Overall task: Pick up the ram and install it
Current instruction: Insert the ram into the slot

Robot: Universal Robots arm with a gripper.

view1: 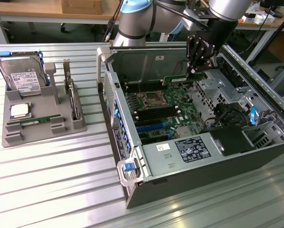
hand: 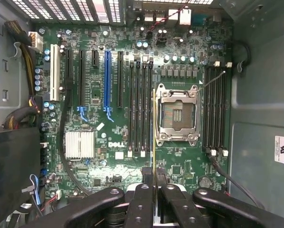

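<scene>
In the exterior view the tray [view1: 42,128] lies at nine o'clock from the open case [view1: 180,171]. Above the board [view1: 165,107], the ram [view1: 176,78] juts toward nine o'clock from the gripper [view1: 196,72], whose fingers pinch it. In the wrist view the ram is edge-on, parallel to the slots [hand: 141,109], just beside the socket [hand: 177,114].
</scene>
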